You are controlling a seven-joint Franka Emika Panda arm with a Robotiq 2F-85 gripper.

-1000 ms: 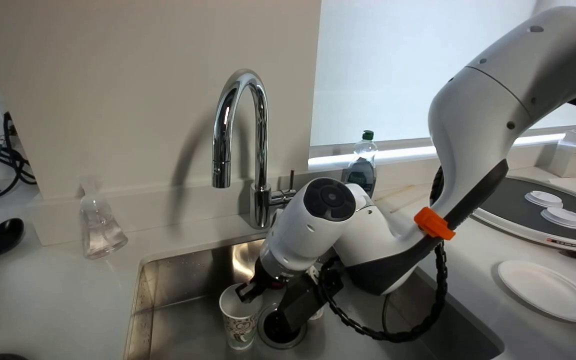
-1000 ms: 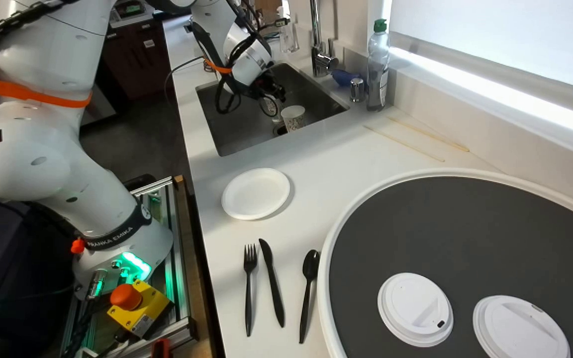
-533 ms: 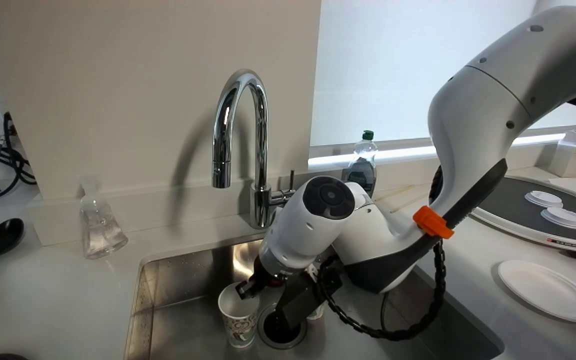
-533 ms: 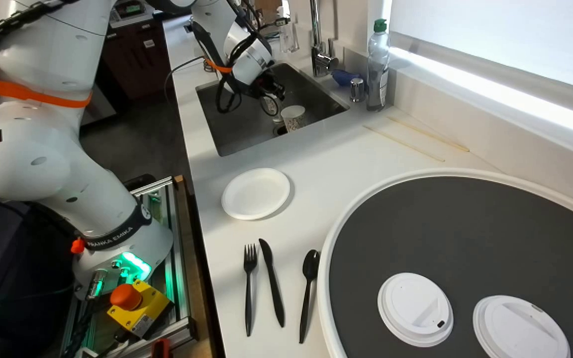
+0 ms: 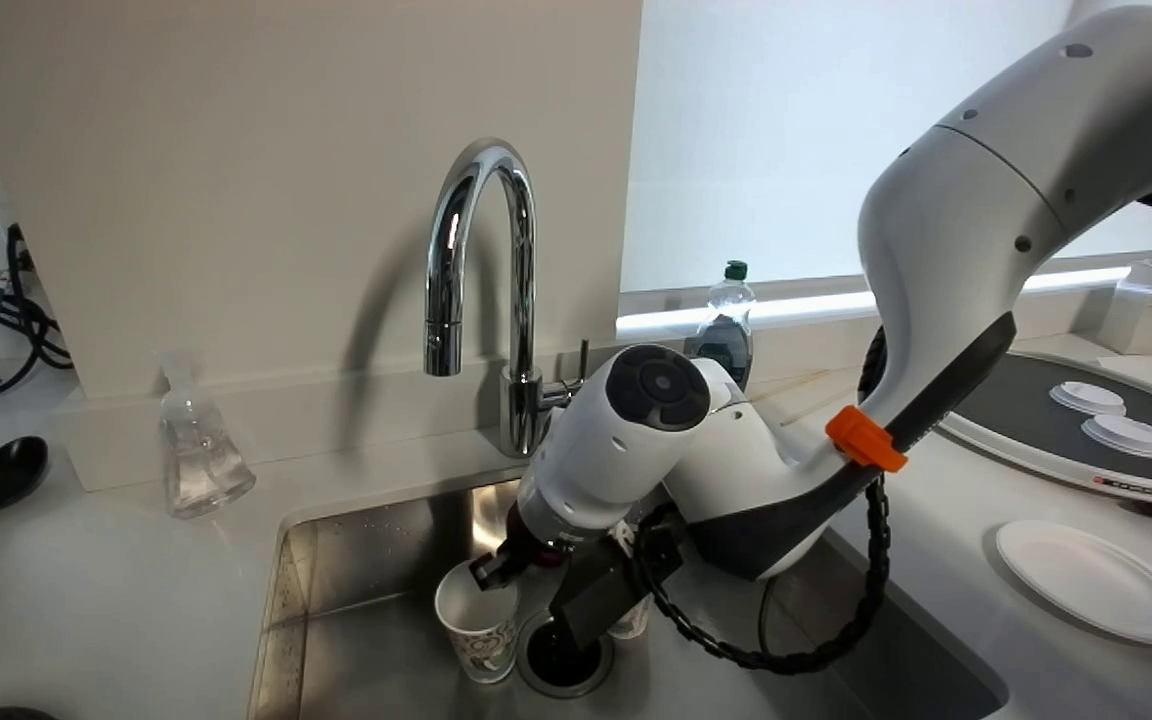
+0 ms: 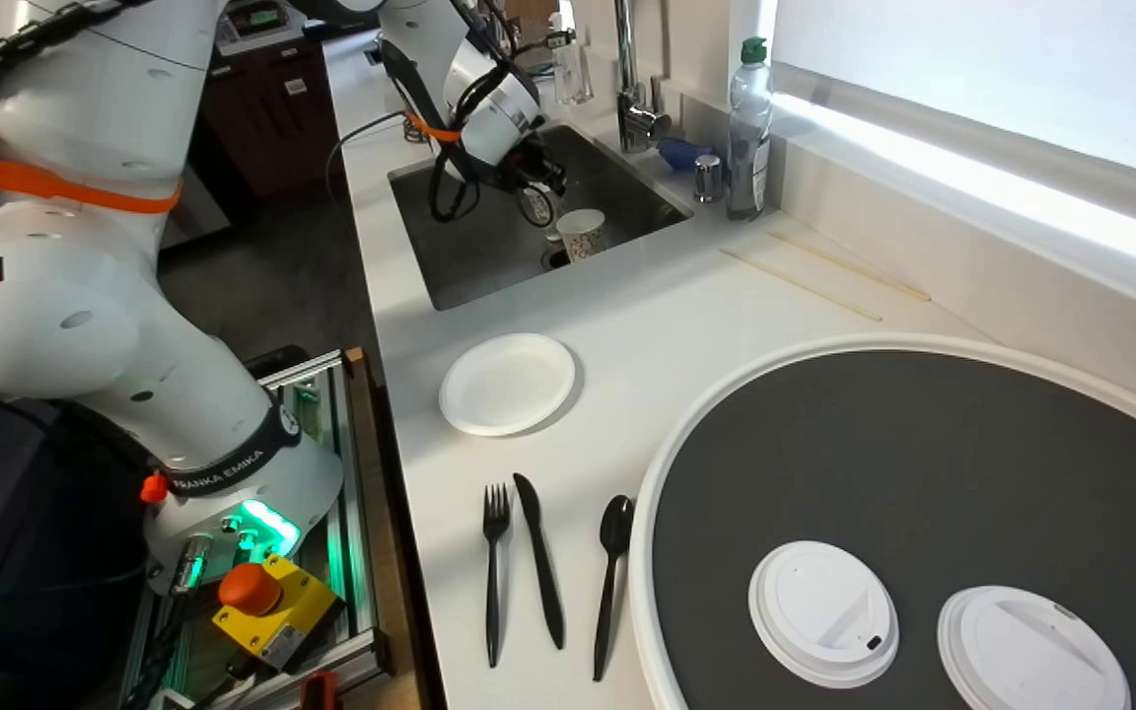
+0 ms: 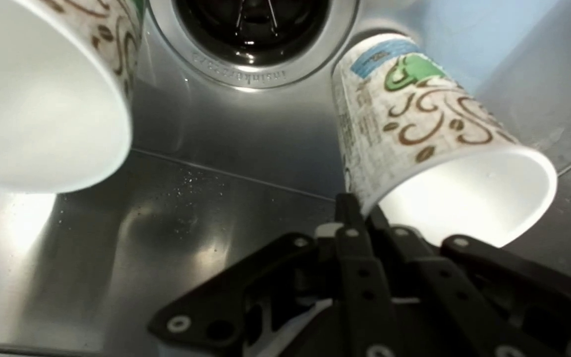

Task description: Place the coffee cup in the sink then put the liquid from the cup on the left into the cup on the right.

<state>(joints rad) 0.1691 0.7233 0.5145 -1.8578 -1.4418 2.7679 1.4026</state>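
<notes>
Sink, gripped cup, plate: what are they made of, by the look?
Sink: likely brushed stainless steel; grey sheen, soft blurred highlights.
Gripped cup: likely paper; thin wall, printed outside, smooth white inside. Any coating can't be told.
Plate: dull white, perhaps paper or pulp; foam possible, no texture visible.

All views look down at the sink (image 5: 366, 650): near in an exterior view; farther, plate (image 6: 507, 385) before it, in an exterior view; closest, the wrist view.

One cup (image 7: 42, 106) cropped (wrist view's left edge), drain (image 7: 251, 34) cropped above
</notes>
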